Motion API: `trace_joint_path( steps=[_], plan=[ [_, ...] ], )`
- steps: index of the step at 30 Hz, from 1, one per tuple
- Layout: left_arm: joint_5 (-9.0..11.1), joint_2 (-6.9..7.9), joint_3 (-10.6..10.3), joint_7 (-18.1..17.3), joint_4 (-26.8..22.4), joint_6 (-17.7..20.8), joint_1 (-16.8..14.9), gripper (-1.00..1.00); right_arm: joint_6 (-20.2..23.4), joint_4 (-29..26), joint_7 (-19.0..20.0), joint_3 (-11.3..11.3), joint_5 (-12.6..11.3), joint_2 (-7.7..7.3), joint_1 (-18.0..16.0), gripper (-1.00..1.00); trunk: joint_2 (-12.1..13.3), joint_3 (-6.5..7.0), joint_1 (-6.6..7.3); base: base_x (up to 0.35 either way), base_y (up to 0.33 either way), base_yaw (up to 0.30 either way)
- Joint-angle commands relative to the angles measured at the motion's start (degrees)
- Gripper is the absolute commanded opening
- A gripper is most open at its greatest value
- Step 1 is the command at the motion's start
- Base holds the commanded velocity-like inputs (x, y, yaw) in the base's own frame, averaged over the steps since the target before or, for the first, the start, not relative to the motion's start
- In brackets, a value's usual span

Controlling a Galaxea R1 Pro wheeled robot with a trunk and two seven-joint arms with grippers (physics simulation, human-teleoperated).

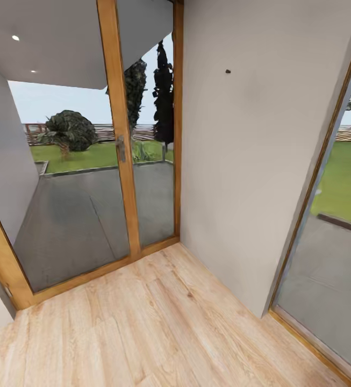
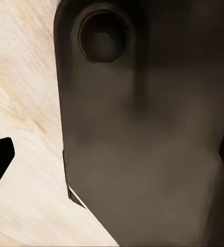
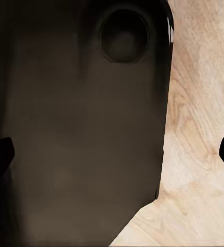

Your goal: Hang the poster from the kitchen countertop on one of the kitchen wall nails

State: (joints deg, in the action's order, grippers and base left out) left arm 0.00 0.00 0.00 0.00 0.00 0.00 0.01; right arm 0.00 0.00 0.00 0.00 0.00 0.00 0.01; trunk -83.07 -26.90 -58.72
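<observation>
- Tiny dark wall nail (image 1: pixel 228 71) is showing high on the plain off-white wall (image 1: pixel 234 161), beside the wood-framed glass door (image 1: pixel 119 145).
- Left gripper (image 2: pixel 112 154) and right gripper (image 3: pixel 114 154) are hanging released, fingertips spread, over pale wooden floor (image 3: pixel 199 128), beside a dark robot body panel (image 2: pixel 142 144).

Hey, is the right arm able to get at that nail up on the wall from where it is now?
Probably not yet. The wall nail sits high on the off-white wall, and the right wrist view looks down past a dark robot part at wood floor.

One wall nail (image 1: pixel 228 71), one wooden glass door (image 1: pixel 120 145), two ceiling lights (image 1: pixel 15 37)
</observation>
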Motion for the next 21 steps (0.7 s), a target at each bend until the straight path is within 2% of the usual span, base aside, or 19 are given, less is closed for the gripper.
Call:
trace_joint_path(
  steps=[1,9,21],
  plan=[
    [-0.17,-0.33,0.33,-0.18,-0.33,-0.33,0.33,1.0,-0.33,-0.33,0.03,0.07,0.25,-0.16,-0.34,1.0,-0.01,-0.03,0.0,0.0,0.0,0.0],
    [-0.11,-2.89,0.28,-0.18,-2.87,-1.15,2.92,1.0,-2.37,-2.95,0.08,0.14,0.35,-0.13,-2.98,1.0,-0.01,-0.03,0.0,0.0,0.0,0.0],
    [-0.11,-2.89,0.28,-0.18,-6.71,-1.15,3.52,1.0,-2.37,-4.08,0.08,0.14,0.35,-0.13,-6.92,1.0,-0.01,-0.03,0.0,0.0,0.0,0.0]
  ],
)
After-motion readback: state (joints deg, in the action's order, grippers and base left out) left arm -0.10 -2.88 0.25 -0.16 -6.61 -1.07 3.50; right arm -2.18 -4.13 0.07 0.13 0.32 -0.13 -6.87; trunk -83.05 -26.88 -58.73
